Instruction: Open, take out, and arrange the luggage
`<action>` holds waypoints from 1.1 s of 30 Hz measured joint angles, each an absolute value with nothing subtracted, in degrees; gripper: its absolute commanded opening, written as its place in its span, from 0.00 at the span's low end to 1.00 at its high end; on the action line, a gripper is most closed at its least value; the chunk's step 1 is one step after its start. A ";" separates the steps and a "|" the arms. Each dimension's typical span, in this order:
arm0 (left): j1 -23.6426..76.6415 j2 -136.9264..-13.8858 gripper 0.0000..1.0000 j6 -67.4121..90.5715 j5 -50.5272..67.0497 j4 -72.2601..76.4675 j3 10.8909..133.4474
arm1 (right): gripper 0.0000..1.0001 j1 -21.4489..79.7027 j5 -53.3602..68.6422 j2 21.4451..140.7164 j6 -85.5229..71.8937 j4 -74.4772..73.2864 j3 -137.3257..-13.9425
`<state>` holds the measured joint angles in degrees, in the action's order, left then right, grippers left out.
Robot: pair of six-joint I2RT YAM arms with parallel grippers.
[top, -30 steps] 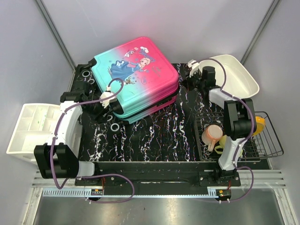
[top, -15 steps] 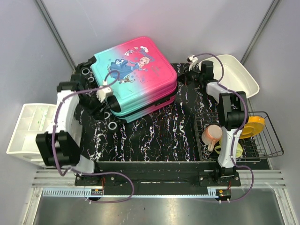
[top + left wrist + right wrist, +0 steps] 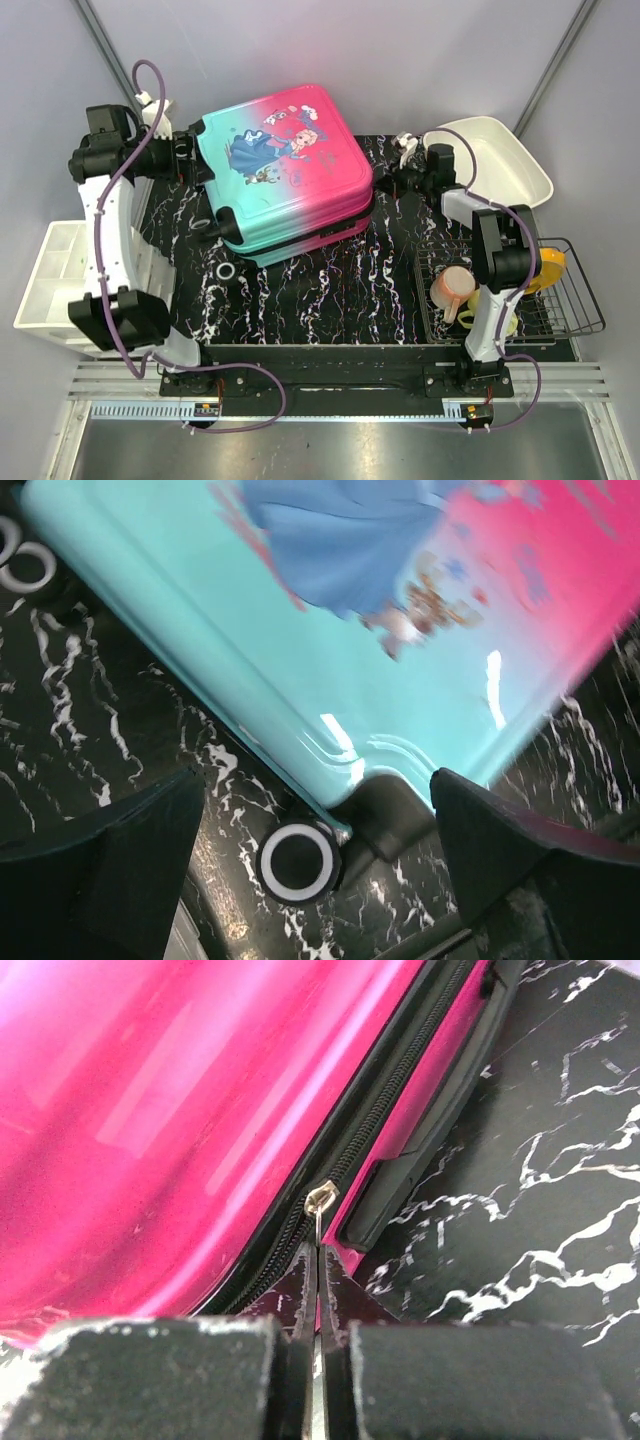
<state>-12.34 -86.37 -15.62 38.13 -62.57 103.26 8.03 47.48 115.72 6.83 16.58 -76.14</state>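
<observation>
Where the right jaws clamp, the luggage's [image 3: 150, 1110] zipper pull [image 3: 320, 1200] vanishes.

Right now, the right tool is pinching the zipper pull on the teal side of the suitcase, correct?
Not quite. The right tool is pinching the zipper pull, but on the pink side of the suitcase, not the teal one. The right wrist view shows it.

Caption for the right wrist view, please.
Right gripper pinching the zipper pull on the pink side of the luggage, over the marbled black table.
</observation>
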 measured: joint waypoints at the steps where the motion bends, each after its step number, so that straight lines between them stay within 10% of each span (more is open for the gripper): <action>1: -12.56 -87.22 0.99 -13.56 36.62 -61.49 103.26 | 0.00 8.43 47.37 114.48 7.16 16.56 -74.59; 6: -13.19 -96.88 0.99 -5.63 29.95 -56.75 103.33 | 0.00 11.64 47.05 106.06 8.29 16.38 -64.31; 17: -12.21 -103.83 0.66 -5.82 28.71 -55.44 104.18 | 0.00 16.73 42.22 96.29 10.50 15.05 -54.54; 33: -10.52 -111.50 0.60 -12.51 29.82 -62.83 115.55 | 0.00 12.01 41.85 117.71 11.79 19.05 -78.65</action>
